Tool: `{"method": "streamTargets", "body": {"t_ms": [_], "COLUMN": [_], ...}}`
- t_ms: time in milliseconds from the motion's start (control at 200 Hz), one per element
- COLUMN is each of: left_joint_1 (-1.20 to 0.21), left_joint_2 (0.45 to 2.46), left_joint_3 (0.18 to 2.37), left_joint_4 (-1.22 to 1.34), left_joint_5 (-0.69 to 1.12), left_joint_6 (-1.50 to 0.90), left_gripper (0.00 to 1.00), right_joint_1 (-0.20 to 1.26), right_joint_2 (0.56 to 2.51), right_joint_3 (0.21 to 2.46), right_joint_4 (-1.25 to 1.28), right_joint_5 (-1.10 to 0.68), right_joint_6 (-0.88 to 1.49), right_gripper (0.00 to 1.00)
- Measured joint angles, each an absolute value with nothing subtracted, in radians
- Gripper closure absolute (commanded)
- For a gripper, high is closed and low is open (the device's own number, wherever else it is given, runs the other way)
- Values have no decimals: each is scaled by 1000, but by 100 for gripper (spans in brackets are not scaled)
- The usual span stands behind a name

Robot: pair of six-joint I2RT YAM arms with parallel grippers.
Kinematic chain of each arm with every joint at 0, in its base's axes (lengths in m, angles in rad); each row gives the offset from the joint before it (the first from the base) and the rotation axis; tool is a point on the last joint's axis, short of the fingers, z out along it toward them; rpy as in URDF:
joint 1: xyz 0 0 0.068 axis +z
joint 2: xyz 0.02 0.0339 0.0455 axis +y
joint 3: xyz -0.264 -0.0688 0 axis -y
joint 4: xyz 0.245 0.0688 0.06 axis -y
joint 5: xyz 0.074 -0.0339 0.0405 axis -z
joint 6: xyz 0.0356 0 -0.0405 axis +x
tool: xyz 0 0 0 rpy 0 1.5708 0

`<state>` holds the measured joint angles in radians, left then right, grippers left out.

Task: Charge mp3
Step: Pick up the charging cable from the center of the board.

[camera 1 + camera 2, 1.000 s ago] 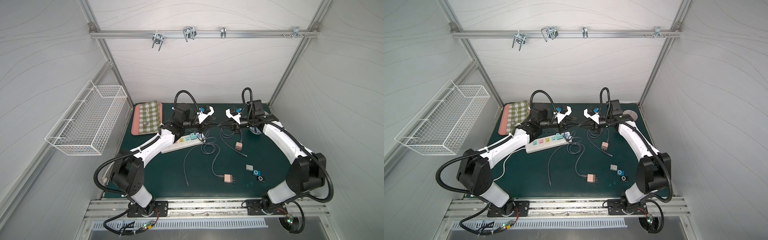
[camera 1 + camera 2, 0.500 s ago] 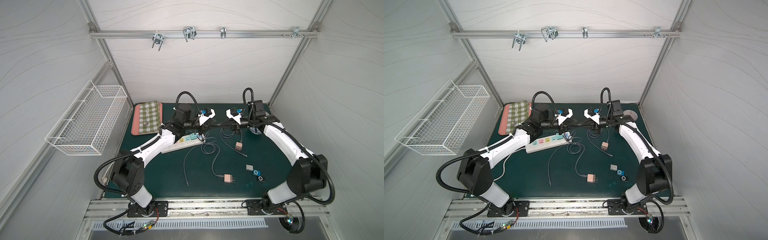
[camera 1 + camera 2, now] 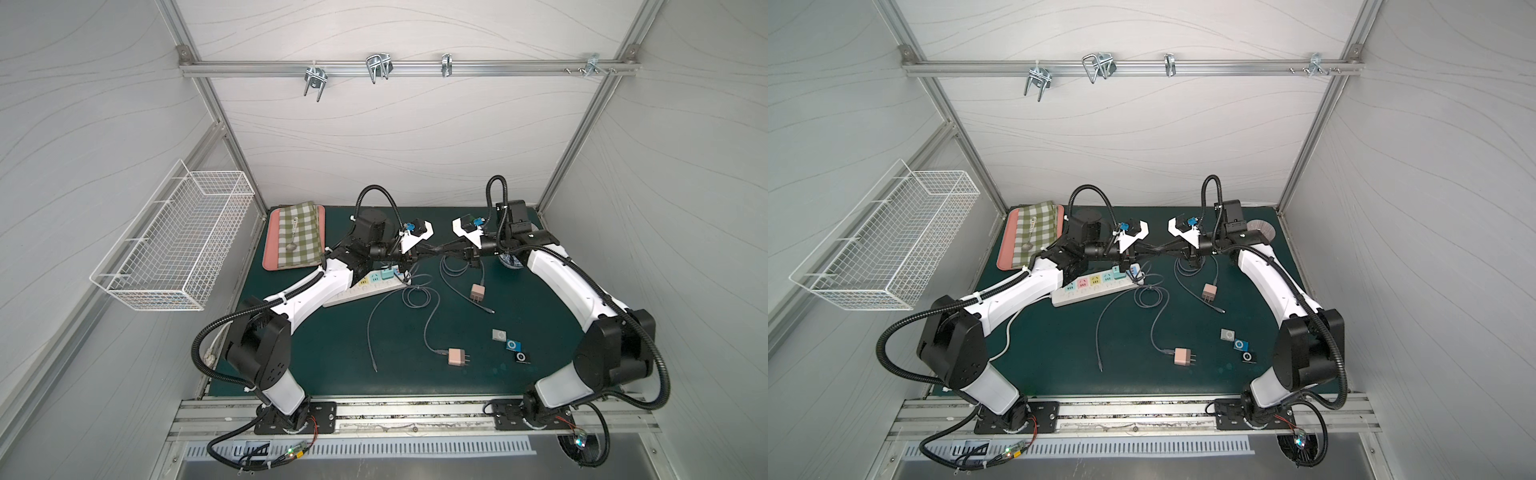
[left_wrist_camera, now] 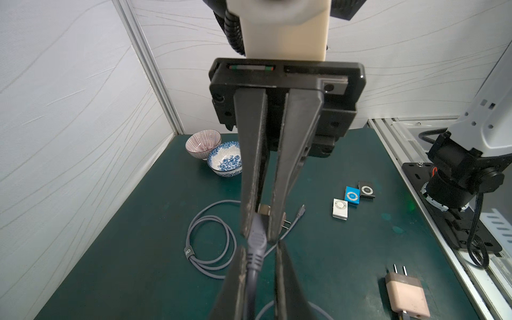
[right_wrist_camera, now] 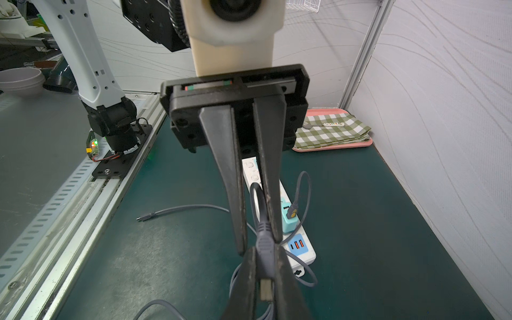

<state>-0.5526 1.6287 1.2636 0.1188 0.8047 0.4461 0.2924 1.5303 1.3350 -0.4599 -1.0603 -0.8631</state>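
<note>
The green mat lies under both grippers. The white power strip rests on it just below the left gripper, on that gripper's own arm side. The left gripper meets the right gripper tip to tip in the air. Both are at one grey charging cable: the right pinched on the plug with its metal connector, the left open around the cable just behind it. A pink charger lies below the right gripper, and a second pink charger lies farther toward the arm bases. The three mp3 players, silver, blue and black, lie side by side on the mat. They are well apart from both grippers, toward the right arm's base.
</note>
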Motion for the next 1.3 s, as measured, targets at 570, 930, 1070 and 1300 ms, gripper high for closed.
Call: {"method": "streamTargets", "body": {"t_ms": [570, 930, 1070, 1300], "left_joint_1": [-552, -559, -559, -559], "left_joint_2": [1630, 1630, 1630, 1630], "left_joint_3": [1264, 1264, 1264, 1264], "left_joint_4": [118, 119, 116, 107], "left_joint_5": [806, 813, 813, 813], "left_joint_6": [446, 460, 468, 487], "left_gripper": [100, 100, 100, 100], "right_joint_1": [290, 263, 261, 265], "right_joint_2": [1520, 1494, 1493, 1493], "right_joint_3": [1322, 1294, 1293, 1293], "right_joint_4": [-457, -463, -464, -466], "right_joint_5": [-1063, -1024, -1014, -1018], "right_joint_6": [-866, -885, -888, -889], "right_gripper": [89, 72, 72, 71]}}
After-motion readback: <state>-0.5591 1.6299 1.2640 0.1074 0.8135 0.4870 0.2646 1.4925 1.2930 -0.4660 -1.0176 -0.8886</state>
